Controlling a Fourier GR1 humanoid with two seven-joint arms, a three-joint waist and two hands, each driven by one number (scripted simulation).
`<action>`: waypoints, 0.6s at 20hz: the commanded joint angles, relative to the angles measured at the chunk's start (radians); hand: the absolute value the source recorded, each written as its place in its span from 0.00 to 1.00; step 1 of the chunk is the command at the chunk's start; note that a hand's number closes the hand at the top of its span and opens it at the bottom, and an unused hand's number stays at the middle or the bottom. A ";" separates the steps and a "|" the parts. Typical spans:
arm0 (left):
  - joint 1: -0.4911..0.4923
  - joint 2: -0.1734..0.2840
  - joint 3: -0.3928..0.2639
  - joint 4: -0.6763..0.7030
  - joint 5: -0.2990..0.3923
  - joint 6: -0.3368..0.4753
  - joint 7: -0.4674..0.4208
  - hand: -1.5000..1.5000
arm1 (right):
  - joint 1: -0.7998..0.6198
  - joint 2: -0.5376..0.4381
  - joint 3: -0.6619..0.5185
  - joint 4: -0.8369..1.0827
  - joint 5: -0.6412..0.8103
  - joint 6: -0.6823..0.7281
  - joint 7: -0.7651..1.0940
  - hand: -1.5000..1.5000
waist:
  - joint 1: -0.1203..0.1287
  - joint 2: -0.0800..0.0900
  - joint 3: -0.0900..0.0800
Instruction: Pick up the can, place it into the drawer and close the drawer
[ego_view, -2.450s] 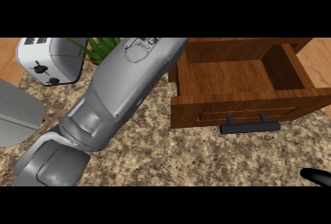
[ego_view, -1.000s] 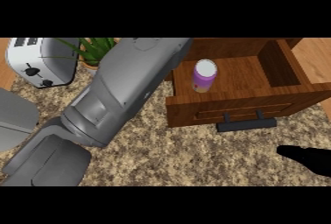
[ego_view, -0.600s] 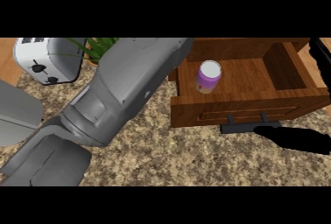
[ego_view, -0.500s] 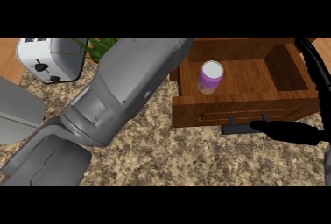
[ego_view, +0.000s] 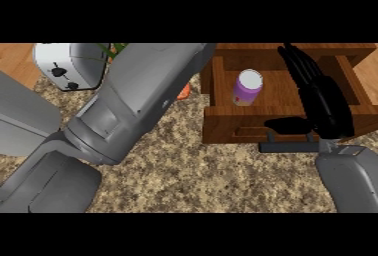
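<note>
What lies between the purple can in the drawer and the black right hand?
In the head view, only the bare wooden floor of the open drawer lies between the purple can with a white lid and the open right hand.

Big grey forearm (ego_view: 136, 105) fills the left of the view, built from smooth, rounded shell panels with dark seams between them, a boxy raised plate on its upper face and a tiny dark dot near the middle. Over on the right, the right hand (ego_view: 321, 107) is glossy black all over, long slender segmented fingers (ego_view: 303, 65) and a stubby thumb (ego_view: 284, 125). It joins a grey right forearm (ego_view: 351, 180) with a rounded casing, a paler grey cuff at the wrist.
</note>
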 joint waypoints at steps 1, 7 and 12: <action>0.022 -0.003 0.011 -0.018 -0.007 0.001 -0.002 0.00 | -0.067 0.027 0.025 0.210 0.096 -0.103 -0.075 0.00 | 0.020 -0.006 0.000; 0.009 0.070 0.022 -0.040 -0.020 -0.035 0.056 0.00 | -0.160 0.075 -0.008 0.493 0.154 -0.279 -0.164 0.00 | 0.029 -0.005 0.000; 0.058 0.109 0.010 -0.087 -0.042 -0.051 0.073 0.00 | -0.337 0.103 -0.056 0.714 0.218 -0.371 -0.119 0.00 | 0.052 -0.008 0.000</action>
